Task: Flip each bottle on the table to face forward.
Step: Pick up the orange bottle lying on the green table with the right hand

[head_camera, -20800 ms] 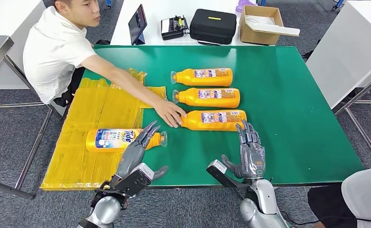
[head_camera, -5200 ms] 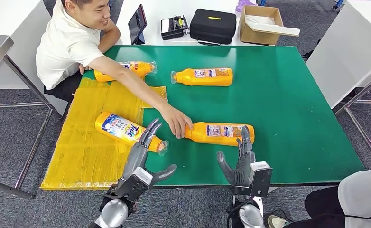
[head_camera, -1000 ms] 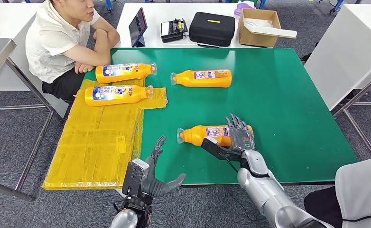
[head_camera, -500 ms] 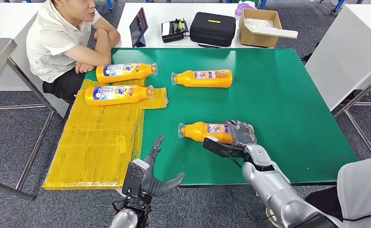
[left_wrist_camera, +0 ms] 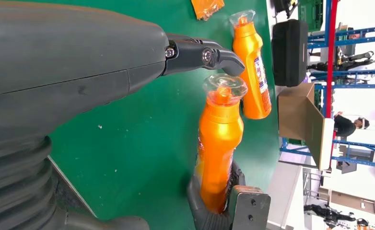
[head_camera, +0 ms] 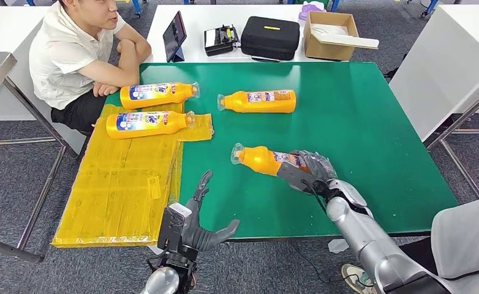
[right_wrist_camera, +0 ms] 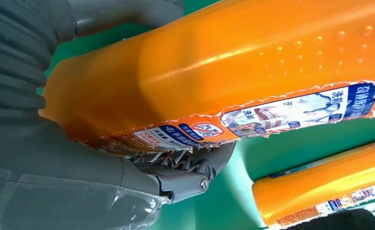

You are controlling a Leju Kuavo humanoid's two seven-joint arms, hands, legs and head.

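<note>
Your right hand (head_camera: 310, 166) now grips the near bottle (head_camera: 267, 160) by its base, cap end tilted up off the green table (head_camera: 372, 122), seemingly mid-flip since a moment ago. Left hand (head_camera: 195, 222) hangs released, fingers apart, at the table edge.

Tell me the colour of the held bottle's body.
Orange bottle, gripped by the right hand; clearest in the right wrist view.

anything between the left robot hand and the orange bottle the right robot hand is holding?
Nothing: head view shows bare green table between the open left robot hand and the orange plastic bottle gripped by the right robot hand.
</note>
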